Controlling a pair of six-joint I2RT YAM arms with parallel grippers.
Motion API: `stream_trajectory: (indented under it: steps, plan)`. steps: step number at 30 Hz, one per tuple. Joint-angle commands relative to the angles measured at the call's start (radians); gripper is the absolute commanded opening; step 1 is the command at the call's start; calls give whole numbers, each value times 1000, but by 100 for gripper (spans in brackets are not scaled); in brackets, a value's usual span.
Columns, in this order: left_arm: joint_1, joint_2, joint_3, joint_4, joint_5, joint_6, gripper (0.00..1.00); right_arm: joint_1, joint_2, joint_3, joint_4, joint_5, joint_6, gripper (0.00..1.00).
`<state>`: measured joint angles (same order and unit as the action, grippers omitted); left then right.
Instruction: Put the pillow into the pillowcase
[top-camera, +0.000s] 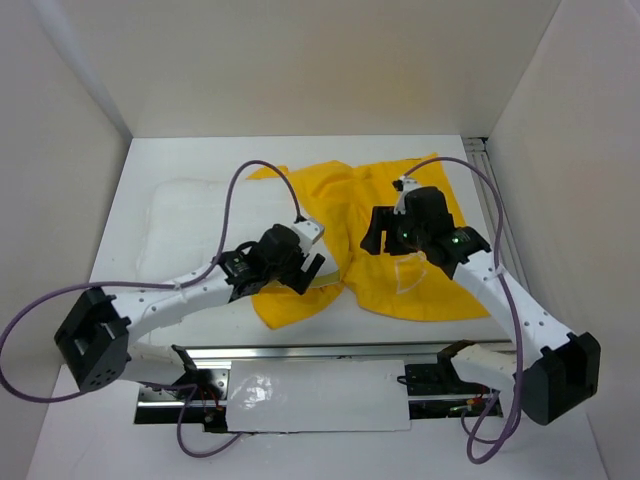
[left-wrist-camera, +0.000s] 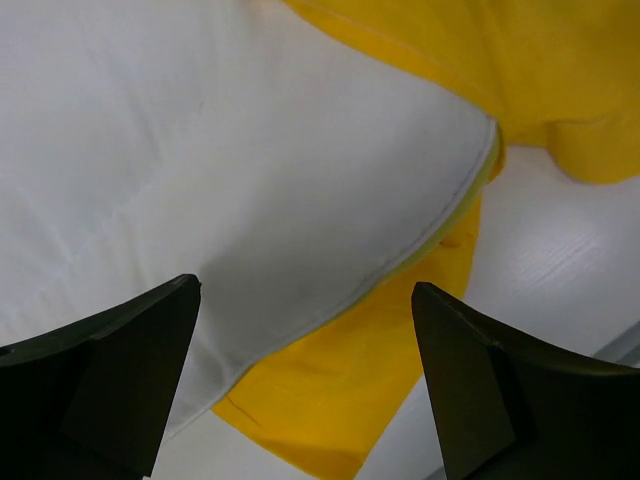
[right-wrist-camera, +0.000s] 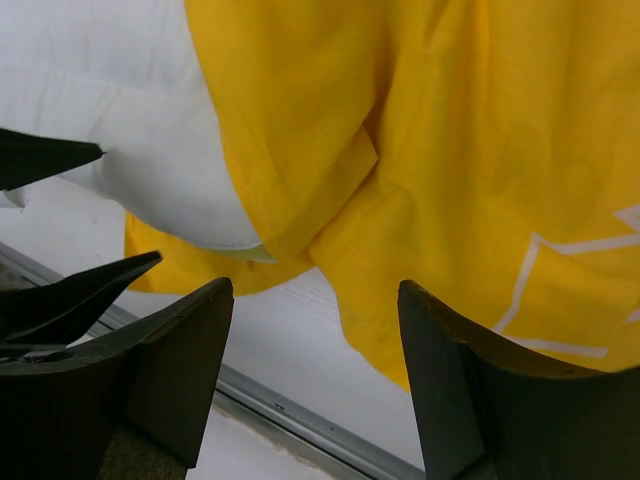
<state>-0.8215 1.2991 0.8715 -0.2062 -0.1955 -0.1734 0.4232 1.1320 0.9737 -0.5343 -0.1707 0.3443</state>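
Fingers of the left gripper (left-wrist-camera: 305, 290) sit nearest the lens. They are spread wide with nothing between them, low over the pillow's near right corner; contact cannot be told.

Room: plain white walls to the left, right and far side of the pillow.

Table (top-camera: 200, 160): white and smooth under the pillow, with bare surface beyond it.

Pillow (top-camera: 195, 215): lies flat, long axis left to right. Its left part is exposed and its right end runs into yellow cloth.

Pillowcase (top-camera: 350, 195): crumpled, right of the pillow and overlapping its right end. In the left wrist view the pillow corner, with its pale seam, lies on a yellow layer with more yellow above it. The right wrist view likewise shows cloth over and under the pillow. Judgement: the right end is just inside the mouth and most of the pillow is out.

Right gripper (top-camera: 385, 245): right of the pillow, above the case's near fold. Its fingers are apart and grip nothing.

Key relation: the case mouth opens leftward onto the pillow, so insertion runs along the pillow's long axis. The left arm is nearer the pillow's corner, the right arm nearer the loose cloth. The next move likely needs a pinch on the upper lip of the case, then a pull along that axis. Risk: the thin cloth bunches at the corner.
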Motion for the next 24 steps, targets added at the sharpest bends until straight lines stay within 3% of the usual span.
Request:
stream_trajectory:
  steps: [1,5,7,8,10,12,15,24]
  plan:
    - [-30,71,43,2,-123,48,100,8,-67,-29,-21,4,24,74]
    - [-30,146,43,63,-136,69,98,57,-29,-66,3,-76,24,70]
    - [-30,212,87,64,-169,69,88,90,32,-76,25,-76,24,70]
    - [-30,235,102,64,-189,58,65,127,55,-63,25,-61,24,70]
    - [-30,294,139,37,-226,48,43,161,121,-49,49,-9,24,70]
    - [-30,319,159,4,-307,-7,0,198,179,-38,68,43,39,70]
    - [-39,332,182,-12,-370,-66,0,239,239,-15,111,131,62,69]
    - [-39,276,182,-13,-329,-71,0,293,396,62,203,439,120,59]
